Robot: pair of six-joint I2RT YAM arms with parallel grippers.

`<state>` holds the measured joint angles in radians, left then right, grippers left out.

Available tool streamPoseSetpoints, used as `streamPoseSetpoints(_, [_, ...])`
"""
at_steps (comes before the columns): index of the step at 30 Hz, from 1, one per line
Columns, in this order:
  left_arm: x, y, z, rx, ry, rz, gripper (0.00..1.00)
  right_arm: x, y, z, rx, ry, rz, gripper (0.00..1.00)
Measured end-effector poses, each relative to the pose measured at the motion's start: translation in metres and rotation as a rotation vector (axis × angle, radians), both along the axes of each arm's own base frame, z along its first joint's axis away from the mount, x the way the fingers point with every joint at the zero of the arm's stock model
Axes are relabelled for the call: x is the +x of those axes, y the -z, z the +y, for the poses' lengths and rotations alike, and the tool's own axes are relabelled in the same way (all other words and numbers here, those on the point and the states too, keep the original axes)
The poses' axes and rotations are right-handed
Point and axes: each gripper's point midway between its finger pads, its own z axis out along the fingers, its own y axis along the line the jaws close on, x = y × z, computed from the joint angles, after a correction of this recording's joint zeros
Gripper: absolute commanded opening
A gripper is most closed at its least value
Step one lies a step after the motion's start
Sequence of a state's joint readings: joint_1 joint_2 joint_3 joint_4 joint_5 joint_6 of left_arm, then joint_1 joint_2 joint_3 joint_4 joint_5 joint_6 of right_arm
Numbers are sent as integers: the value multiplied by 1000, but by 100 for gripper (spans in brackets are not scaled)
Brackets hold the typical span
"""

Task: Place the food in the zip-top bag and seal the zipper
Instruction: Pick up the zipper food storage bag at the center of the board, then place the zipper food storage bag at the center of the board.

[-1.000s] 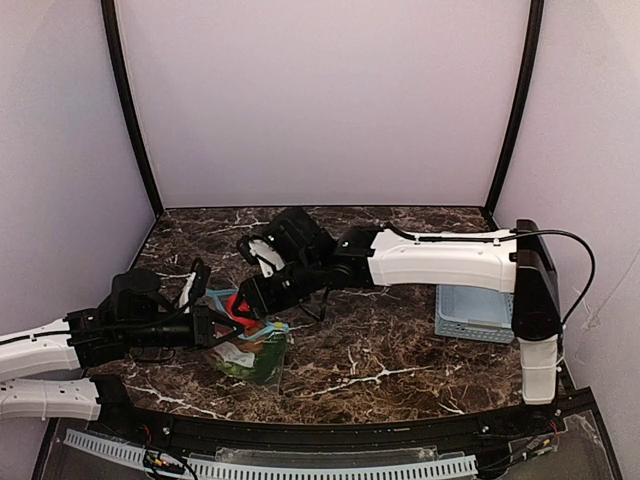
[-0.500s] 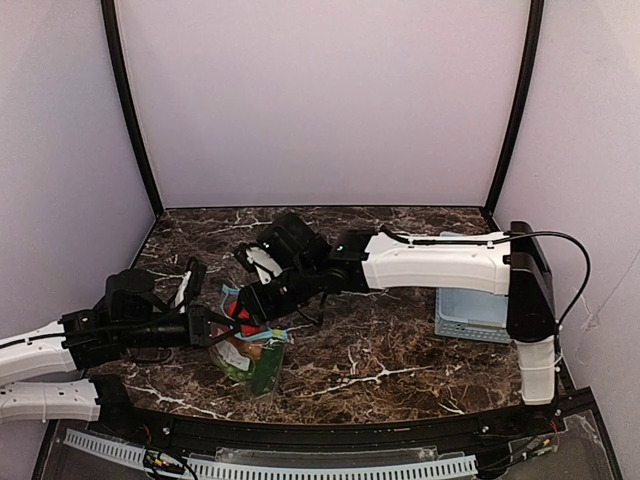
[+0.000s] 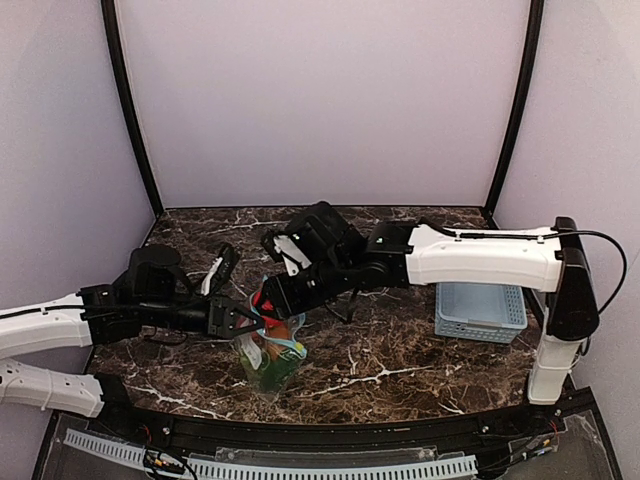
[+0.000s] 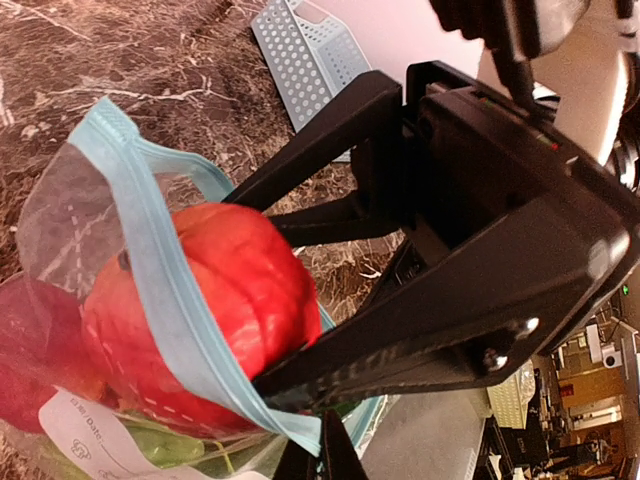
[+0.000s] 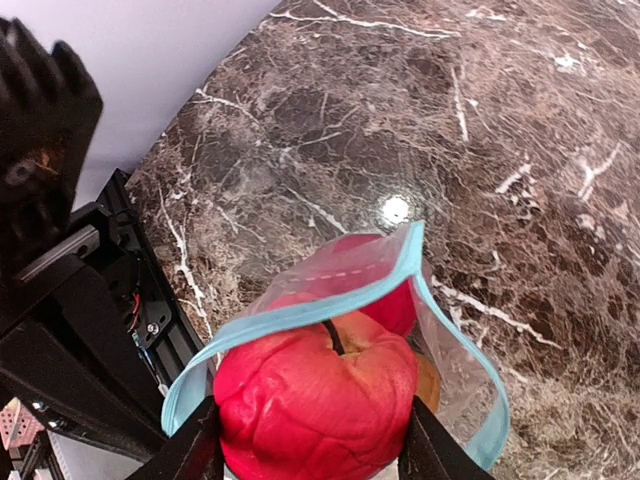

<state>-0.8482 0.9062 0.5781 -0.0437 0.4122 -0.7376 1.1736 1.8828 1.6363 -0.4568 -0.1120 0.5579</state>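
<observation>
Bag work sits near-left on the counter (image 3: pixel 400 360), not far from the front rail. There is bare marble behind it up to the back wall and to its right as far as the light-blue basket (image 3: pixel 480 310), which is by the right wall, well apart. The zip-top bag (image 3: pixel 268 355) hangs mouth-up under both arms; can't tell if its bottom touches the marble. The left pincer (image 3: pixel 235 318) is pressed together on the zipper (image 4: pixel 170 300), pinching the near lip at the strip. The right pincer (image 3: pixel 268 300) is half spread, clamping a red fruit (image 5: pixel 315 395) that sits right in the bag mouth, with the teal strip looped around its top. The overhead view hides the grips behind the black housings. Only the left wrist view shows the pinch on the strip, plus the green grapes (image 4: pixel 170 445) low in the bag and the second red fruit (image 4: pixel 20 370) behind plastic. Only the right wrist view shows the fruit's stem, the far lip standing open, and an orange sliver (image 5: pixel 428 380) beside the fruit inside the bag.
</observation>
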Motion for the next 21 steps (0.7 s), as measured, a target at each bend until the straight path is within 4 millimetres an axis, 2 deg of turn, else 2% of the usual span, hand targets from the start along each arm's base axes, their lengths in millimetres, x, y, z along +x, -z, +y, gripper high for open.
streamPoseSetpoints(7, [9, -16, -35, -26, 98, -16, 1, 0, 18, -50, -79, 125, 2, 39])
streamPoseSetpoints(9, [10, -21, -47, -40, 124, -23, 1, 1, 12, -63, -80, 163, -11, 39])
streamPoseSetpoints(16, [7, -41, -116, -114, 247, -64, 1, 4, -21, -125, -88, 311, -71, 40])
streamPoseSetpoints(21, [6, -46, -140, -195, 252, -73, 1, 6, -33, -148, -90, 371, -94, 41])
